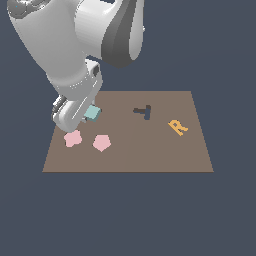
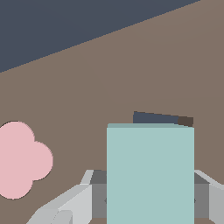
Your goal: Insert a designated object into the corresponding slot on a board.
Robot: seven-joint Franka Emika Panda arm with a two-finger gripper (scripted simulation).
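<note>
Presently, the pincer (image 1: pixel 86 116) sits low over the board (image 1: pixel 150 155), near its far corner on the exterior view's left. Its fingers (image 2: pixel 94 192) are closed against the two sides of the light teal block (image 2: pixel 150 175), which the wrist view shows gripped squarely between them. In the exterior view only a small part of the block (image 1: pixel 92 112) shows beside the arm's end.

Just beyond the block's far edge in the wrist view, a strip of the dark navy slot (image 2: pixel 155 118) is visible with its thin dark rim; the block covers the rest. Whether the block has entered the slot or merely hangs over it cannot be determined.

Also on the board: a pink lobed shape (image 1: pixel 73 138) close by the pincer, a pink pentagon (image 1: pixel 101 142) beside it, a dark T-shaped cutout (image 1: pixel 143 111) near the middle, and an orange R (image 1: pixel 177 127) towards the exterior view's right.
</note>
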